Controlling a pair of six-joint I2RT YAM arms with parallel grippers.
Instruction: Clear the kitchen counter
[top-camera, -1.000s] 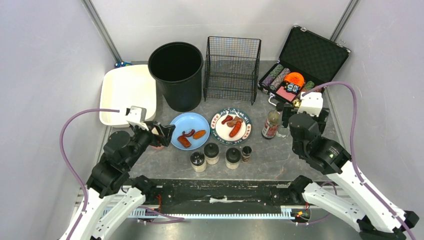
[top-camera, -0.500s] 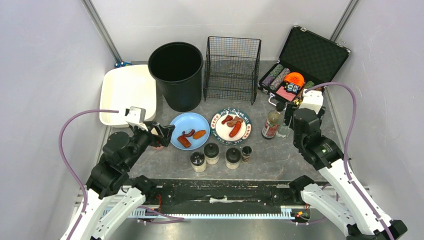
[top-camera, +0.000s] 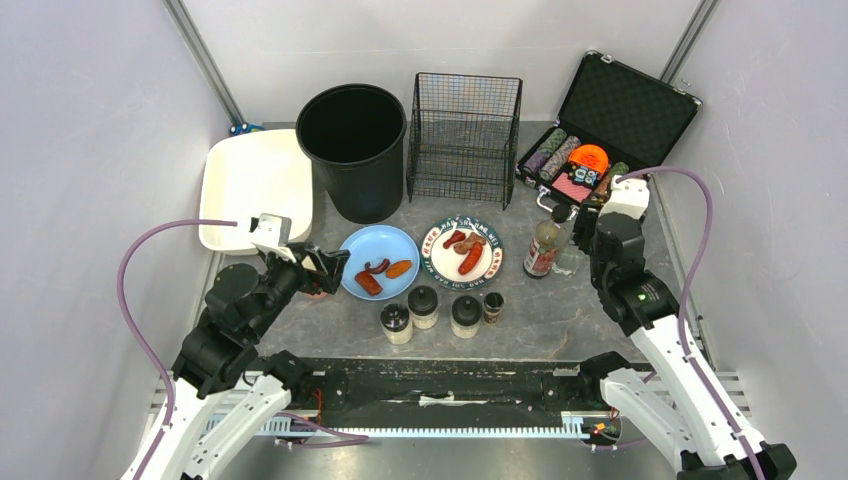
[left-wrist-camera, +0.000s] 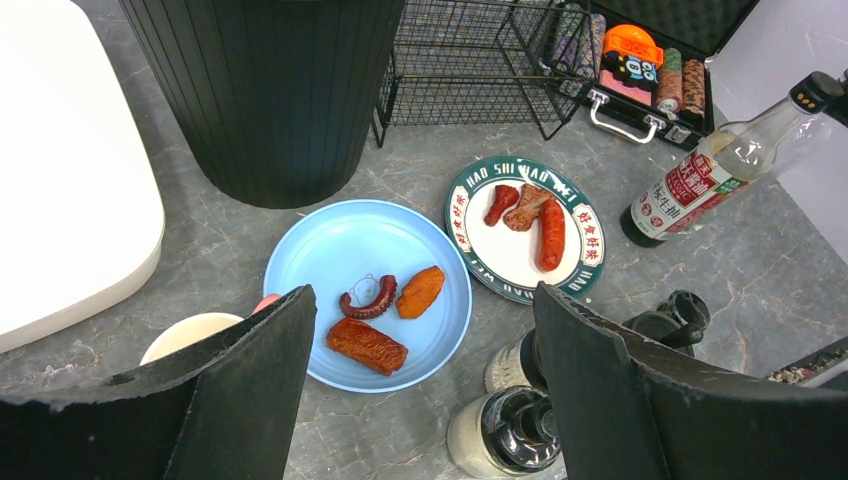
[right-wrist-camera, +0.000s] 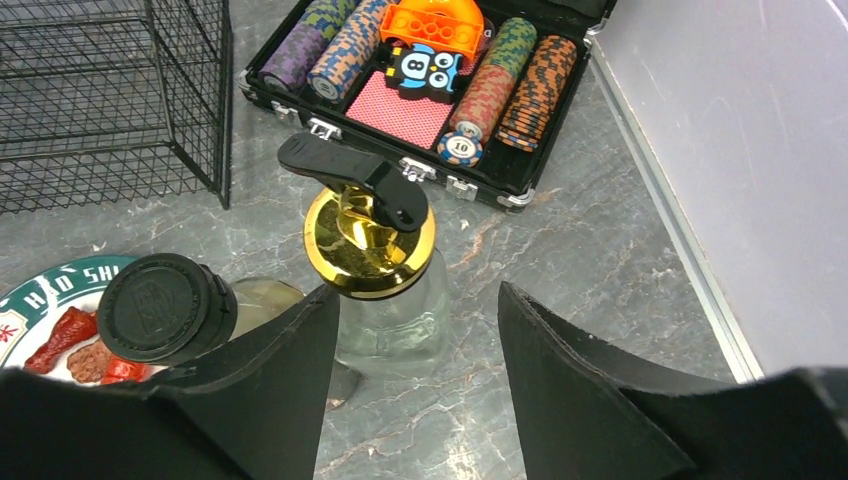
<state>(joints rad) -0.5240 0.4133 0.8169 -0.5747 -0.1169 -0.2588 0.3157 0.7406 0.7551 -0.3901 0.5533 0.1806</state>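
Note:
The dark grey kitchen counter holds a blue plate with three food pieces, a white plate with sausages, a sauce bottle and several spice jars. My left gripper is open and empty, just left of the blue plate; a cream cup sits under its left finger. My right gripper is open and empty. In the right wrist view it hangs over a clear glass bottle with a gold pump top, beside the sauce bottle's black cap.
A black bin and a wire basket stand at the back. A white tray lies at the back left. An open black case of poker chips lies at the back right. Walls close in both sides.
My right arm has lowered and slightly turned its gripper, over the glass pump bottle. My left arm has not moved.

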